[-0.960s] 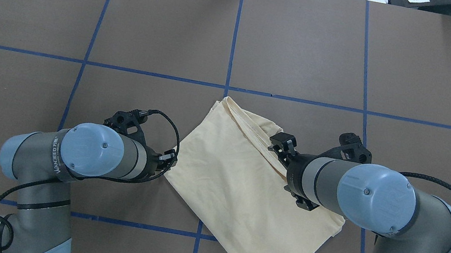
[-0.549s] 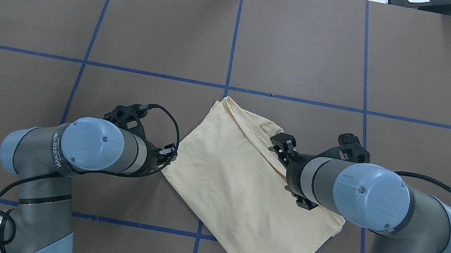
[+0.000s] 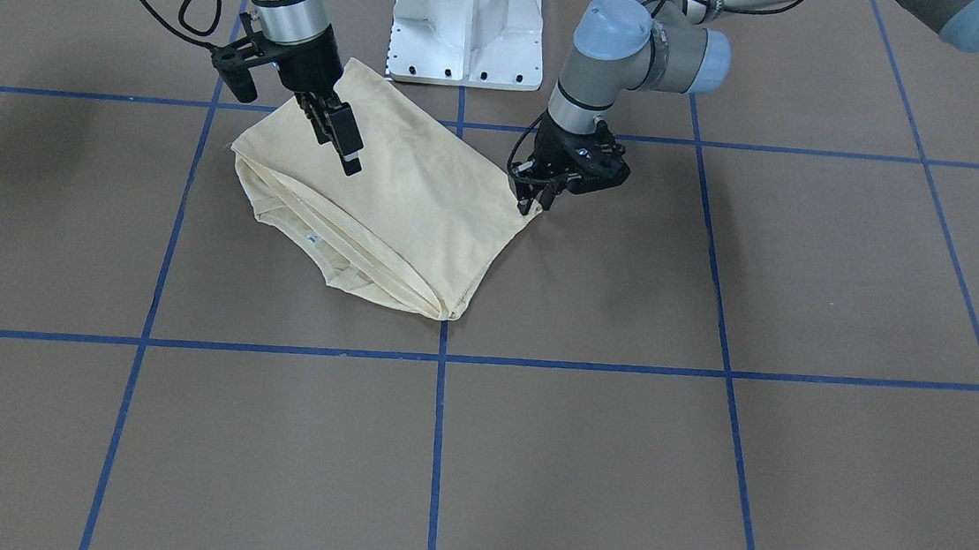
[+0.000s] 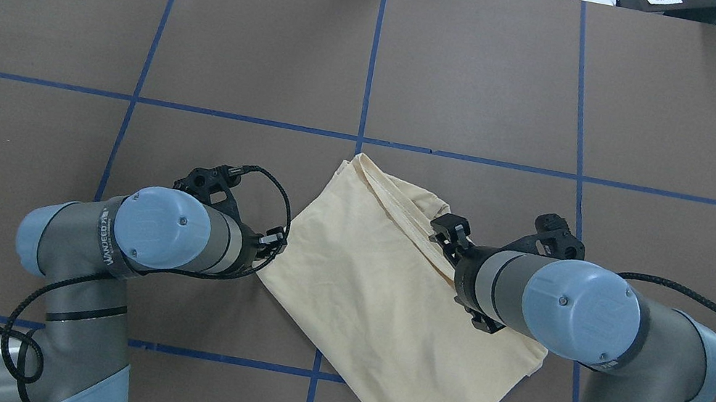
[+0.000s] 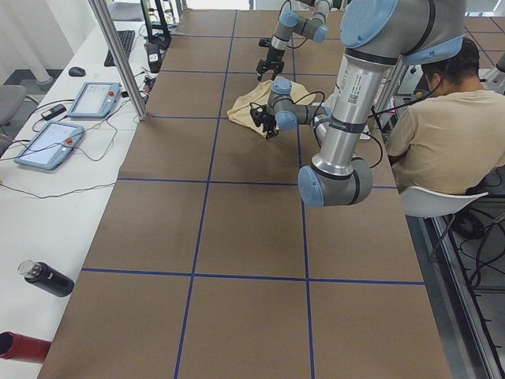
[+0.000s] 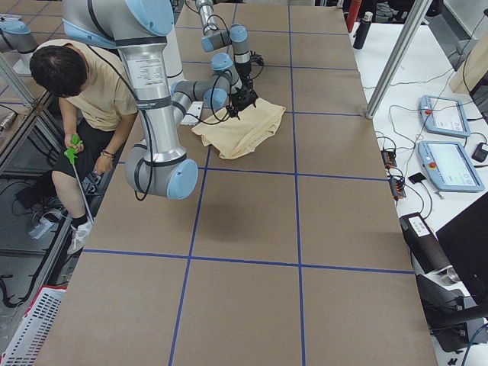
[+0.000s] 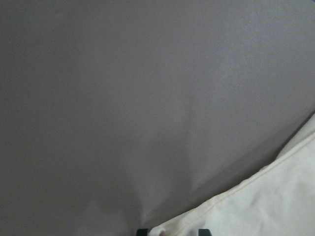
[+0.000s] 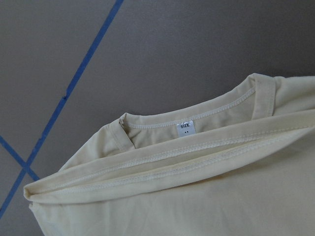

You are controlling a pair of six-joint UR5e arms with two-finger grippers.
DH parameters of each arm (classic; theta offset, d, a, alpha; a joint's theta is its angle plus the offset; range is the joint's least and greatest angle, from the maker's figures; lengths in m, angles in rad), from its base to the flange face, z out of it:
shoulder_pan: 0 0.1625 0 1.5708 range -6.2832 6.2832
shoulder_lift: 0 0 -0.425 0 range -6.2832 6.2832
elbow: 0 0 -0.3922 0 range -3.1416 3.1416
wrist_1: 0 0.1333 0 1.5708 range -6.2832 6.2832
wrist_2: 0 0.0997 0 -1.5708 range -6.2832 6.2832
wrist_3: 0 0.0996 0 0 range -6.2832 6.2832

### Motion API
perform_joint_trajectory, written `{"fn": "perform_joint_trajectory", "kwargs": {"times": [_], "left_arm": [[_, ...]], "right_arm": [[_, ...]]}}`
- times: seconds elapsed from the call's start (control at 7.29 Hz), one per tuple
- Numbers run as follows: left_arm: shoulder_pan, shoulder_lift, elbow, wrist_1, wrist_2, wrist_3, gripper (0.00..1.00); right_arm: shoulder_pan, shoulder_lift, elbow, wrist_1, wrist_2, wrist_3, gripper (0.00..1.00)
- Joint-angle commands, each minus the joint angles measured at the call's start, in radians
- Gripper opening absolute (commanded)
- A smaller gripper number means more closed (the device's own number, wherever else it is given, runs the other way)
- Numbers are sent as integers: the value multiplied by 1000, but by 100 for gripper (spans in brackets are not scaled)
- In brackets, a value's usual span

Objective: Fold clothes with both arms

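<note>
The clothes are one pale cream shirt (image 4: 377, 300), folded plain side up and lying at an angle near the robot's side of the table. The right wrist view shows its ribbed neckline with a small white tag (image 8: 185, 128). My left gripper (image 3: 536, 204) sits low at the shirt's corner (image 7: 275, 206) on my left. Its fingertips (image 7: 142, 231) stand apart with the cloth edge between them. My right gripper (image 3: 351, 161) hangs open just above the shirt (image 3: 408, 188), near the neckline side. Its fingers do not show in its own wrist view.
The white pedestal base (image 3: 467, 25) stands just behind the shirt. A person (image 5: 442, 126) sits beside the table on the robot's side. Control tablets (image 5: 91, 99) and bottles (image 5: 47, 278) lie on the white bench beyond the brown, blue-taped table top (image 4: 495, 92).
The left arm's elbow stayed about level, then moved right, with the gripper staying at the shirt corner, which slid slightly left. The right arm drifted slightly left.
</note>
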Motion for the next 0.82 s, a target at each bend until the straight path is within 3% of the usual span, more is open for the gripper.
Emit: {"fn": "perform_joint_trajectory", "kwargs": {"times": [0.0, 0.14, 0.55, 0.69], "left_arm": [[-5, 0, 1, 1, 3, -2, 22], [-8, 0, -5, 3, 3, -2, 0], [-102, -24, 10, -2, 17, 117, 0], [-167, -64, 61, -43, 18, 142, 0]], "right_arm": [[-1, 2, -13, 1, -1, -1, 100], [-1, 2, -13, 1, -1, -1, 100], [-1, 2, -13, 1, -1, -1, 100], [-1, 2, -13, 1, -2, -1, 100]]}}
